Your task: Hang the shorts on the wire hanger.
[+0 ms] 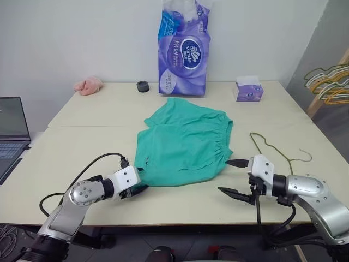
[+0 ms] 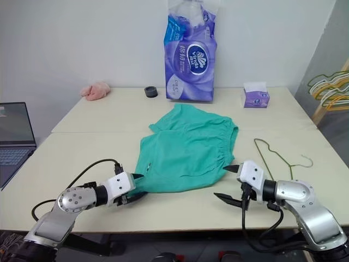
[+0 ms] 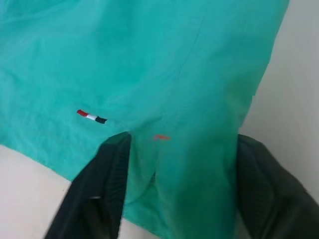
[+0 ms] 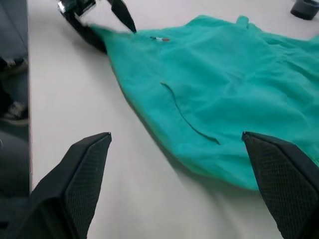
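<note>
A pale beige table (image 1: 82, 164) is seen from above and behind the robot's arms. The teal-green shorts (image 1: 185, 139) are spread flat near the table's middle. Their long axis runs on a diagonal from about 1 o'clock to 7 o'clock. The gathered elastic waistband lies along the edge facing 3 o'clock, and the leg hems face 9 to 10 o'clock.

The left gripper (image 1: 137, 189) is placed at the shorts' near corner, at about 7 o'clock of the cloth. In the left wrist view the two black fingers (image 3: 102, 184) are seen on either side of a fold of the teal cloth, partly closed around it; whether the cloth is actually pinched cannot be told.

The right gripper (image 1: 233, 177) is held just off the shorts' near waistband corner, at about 4 o'clock of the cloth. Its fingers are spread wide and nothing is held between them.

The wire hanger (image 1: 278, 150) lies flat on the table at 3 o'clock of the shorts, apart from them. Its hook is pointed toward 3 to 4 o'clock, near the table's edge.

At the far edge, a purple pack of tissue rolls (image 1: 184, 52) stands upright at 12 o'clock, with a small purple tissue box (image 1: 248, 90) at 2 o'clock and a pink fluffy cloth (image 1: 88, 85) at 10 o'clock. A small black ring-shaped object (image 1: 143, 86) lies between cloth and pack.
</note>
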{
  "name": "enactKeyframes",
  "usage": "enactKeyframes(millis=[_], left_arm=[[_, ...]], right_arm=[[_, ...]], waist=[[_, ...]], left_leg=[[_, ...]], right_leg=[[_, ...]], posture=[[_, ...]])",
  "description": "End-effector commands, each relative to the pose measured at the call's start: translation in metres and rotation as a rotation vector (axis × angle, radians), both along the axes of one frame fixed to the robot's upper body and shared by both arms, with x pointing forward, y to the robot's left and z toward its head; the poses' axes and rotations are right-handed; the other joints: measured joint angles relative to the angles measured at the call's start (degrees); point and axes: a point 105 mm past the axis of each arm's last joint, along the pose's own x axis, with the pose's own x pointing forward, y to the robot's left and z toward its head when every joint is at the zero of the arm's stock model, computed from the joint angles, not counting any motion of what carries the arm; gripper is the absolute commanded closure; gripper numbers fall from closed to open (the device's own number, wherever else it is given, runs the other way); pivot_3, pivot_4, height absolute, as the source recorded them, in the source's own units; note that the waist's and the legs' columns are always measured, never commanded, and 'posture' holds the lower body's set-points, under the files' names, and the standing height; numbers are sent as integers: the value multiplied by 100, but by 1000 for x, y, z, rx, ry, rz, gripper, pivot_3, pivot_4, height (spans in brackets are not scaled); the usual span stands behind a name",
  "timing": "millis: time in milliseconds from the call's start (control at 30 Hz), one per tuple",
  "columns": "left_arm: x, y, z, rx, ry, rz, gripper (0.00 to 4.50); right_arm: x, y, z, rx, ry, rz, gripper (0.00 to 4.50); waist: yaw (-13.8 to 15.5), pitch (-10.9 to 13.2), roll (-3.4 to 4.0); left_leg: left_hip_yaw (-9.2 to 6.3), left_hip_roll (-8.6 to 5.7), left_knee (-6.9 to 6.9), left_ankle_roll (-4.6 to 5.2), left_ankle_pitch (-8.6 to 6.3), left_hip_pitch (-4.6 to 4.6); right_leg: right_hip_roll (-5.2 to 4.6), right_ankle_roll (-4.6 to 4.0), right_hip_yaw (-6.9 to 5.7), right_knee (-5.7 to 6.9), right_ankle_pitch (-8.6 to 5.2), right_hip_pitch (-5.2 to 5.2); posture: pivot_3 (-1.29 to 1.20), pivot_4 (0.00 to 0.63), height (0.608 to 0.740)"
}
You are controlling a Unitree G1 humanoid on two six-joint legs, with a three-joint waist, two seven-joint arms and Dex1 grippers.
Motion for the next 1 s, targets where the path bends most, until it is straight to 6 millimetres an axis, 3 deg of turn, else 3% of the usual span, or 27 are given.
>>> enactKeyframes(millis=[33, 233, 467, 633, 733, 1000], left_arm=[[9, 8, 5, 10, -28, 35, 2757], [13, 6, 13, -26, -38, 33, 4480], [14, 5, 18, -26, -46, 20, 4480], [16, 5, 22, -27, -55, 16, 4480], [16, 7, 22, -22, -57, 14, 4500], [4, 8, 18, 9, -10, -34, 4500]], right_arm=[[15, -5, -1, -164, -201, 52, 0], [56, -2, 3, -412, -552, 159, 0], [79, 16, -2, -532, -738, 313, 0], [87, 23, -14, -618, -746, 428, 0], [92, 28, -14, -625, -733, 446, 636], [99, 30, -5, -567, -706, 380, 3479]], waist=[[-42, 1, -1], [-161, 2, -3], [-267, -1, -8], [-284, -3, -11], [-294, -3, -12], [-337, -4, -12]], left_leg=[[1, 0, 0, 0, 0, 0], [8, -1, 0, -1, 1, -6], [12, -5, -1, -3, 1, -8], [41, -12, -5, -10, 3, -9], [50, -12, -5, -8, 2, -8], [51, -10, -5, -6, 1, -7]], right_leg=[[0, 0, 1, 0, 0, 0], [1, -4, 12, 1, 3, 2], [2, -41, 27, 0, 24, -2], [3, -42, 67, 5, 27, -22], [4, -42, 80, 5, 30, -25], [9, -46, 93, 10, 34, -33]], posture=[[-48, 0, 740], [-48, 0, 740], [-44, 0, 740], [-42, 0, 740], [-37, 0, 740], [-31, 0, 740]])
